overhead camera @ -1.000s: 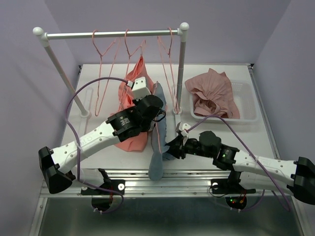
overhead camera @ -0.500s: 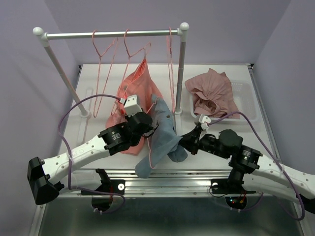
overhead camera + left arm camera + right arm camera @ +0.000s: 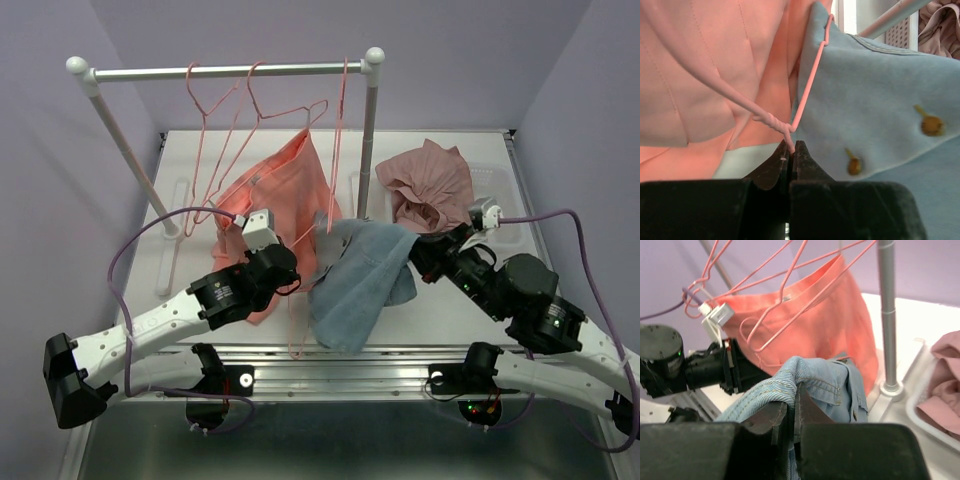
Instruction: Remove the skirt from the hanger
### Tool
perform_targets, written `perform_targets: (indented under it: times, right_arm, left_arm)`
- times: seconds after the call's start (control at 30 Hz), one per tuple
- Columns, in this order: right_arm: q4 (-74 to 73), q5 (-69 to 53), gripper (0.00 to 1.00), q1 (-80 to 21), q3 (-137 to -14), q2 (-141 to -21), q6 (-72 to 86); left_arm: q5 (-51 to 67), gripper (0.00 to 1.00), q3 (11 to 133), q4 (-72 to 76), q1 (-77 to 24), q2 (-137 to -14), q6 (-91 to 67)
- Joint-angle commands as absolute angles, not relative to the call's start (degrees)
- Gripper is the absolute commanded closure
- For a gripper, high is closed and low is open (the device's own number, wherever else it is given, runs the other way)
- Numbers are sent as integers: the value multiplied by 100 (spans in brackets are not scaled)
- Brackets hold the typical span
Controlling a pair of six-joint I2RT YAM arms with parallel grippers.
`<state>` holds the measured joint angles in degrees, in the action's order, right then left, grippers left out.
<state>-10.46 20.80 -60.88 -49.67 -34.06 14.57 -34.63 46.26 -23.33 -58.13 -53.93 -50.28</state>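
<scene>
- The skirt (image 3: 285, 185) hangs under the rail (image 3: 220, 70), and its lower part appears to lie on the bench (image 3: 400, 145). Neither gripper holds it.
- The left gripper (image 3: 791, 149) has its jaws pinched tight on a wire hanger (image 3: 771, 121), just below the twisted neck. One wire arm crosses the skirt and the other runs to the edge of the grey-blue garment (image 3: 360, 280). This hanger carries the grey-blue garment.
- The right gripper (image 3: 796, 392) has its jaws clamped on a fold of that garment, which is spread just beside the skirt.
- The step in hand looks like drawing the grey-blue cloth off the wire. It goes best with the left grip fixed and the pull running along the wire arm, away from the skirt.
- The wire end needs watching, since it could snag the skirt and drag it.
</scene>
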Motion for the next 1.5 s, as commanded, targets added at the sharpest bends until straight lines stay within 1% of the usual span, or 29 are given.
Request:
perform_targets:
  times: [0.0, 0.27, 0.47, 0.57, 0.63, 0.67, 0.7, 0.77, 0.93, 1.1, 1.2, 1.27, 1.33, 1.47]
  right_arm:
    - [-1036, 2873, 99, -6135, -5852, -3217, 1486]
    - [-1327, 3243, 99, -6135, -7336, -3419, 1468]
    - [-1784, 4059, 99, -6135, -8225, -3945, 1117]
    - [-1881, 4621, 99, -6135, -8612, -4446, 757]
    - [-1890, 5149, 99, -6135, -8946, -4903, 484]
    - [-1890, 5612, 99, -6135, -9095, -5052, 283]
    - [-1898, 5764, 99, -6135, -9262, -5210, 186]
    - [-1890, 6019, 99, -6135, -9885, -5580, 62]
    - [-1505, 6591, 99, -6135, -11247, -6309, -1369]
    - [-1117, 6741, 99, -6135, -11671, -7021, -2178]
    - [-616, 6689, 99, -6135, -11681, -7163, -2680]
    - [-501, 6618, 99, -6135, -11663, -7268, -2724]
    - [-431, 6540, 99, -5872, -11453, -7286, -2672]
    - [-396, 6057, 99, -4398, -10943, -7513, -2145]
  left_arm:
    - [-3683, 100, 4526, -2549, -5818, -5317, -5098]
    - [-3753, 100, 4518, -2619, -5818, -5502, -5168]
    - [-3727, 100, 4553, -2541, -5827, -5590, -5089]
    - [-3604, 100, 4640, -2479, -5827, -5503, -4949]
    - [-3577, 100, 4676, -2444, -5845, -5423, -4852]
    - [-3542, 100, 4702, -2426, -5853, -5336, -4817]
    - [-3516, 100, 4711, -2408, -5854, -5291, -4756]
    - [-3446, 100, 4746, -2364, -5854, -5195, -4571]
    - [-3296, 100, 4764, -2241, -5880, -5115, -4210]
    - [-3244, 100, 4834, -2215, -5906, -5107, -4096]
    - [-3226, 100, 4860, -2171, -5924, -5089, -4043]
    - [-3269, 100, 4860, -2180, -5933, -5098, -4034]
    - [-3278, 100, 4860, -2171, -5933, -5098, -4043]
    - [-3252, 100, 4904, -2188, -5933, -5115, -4034]
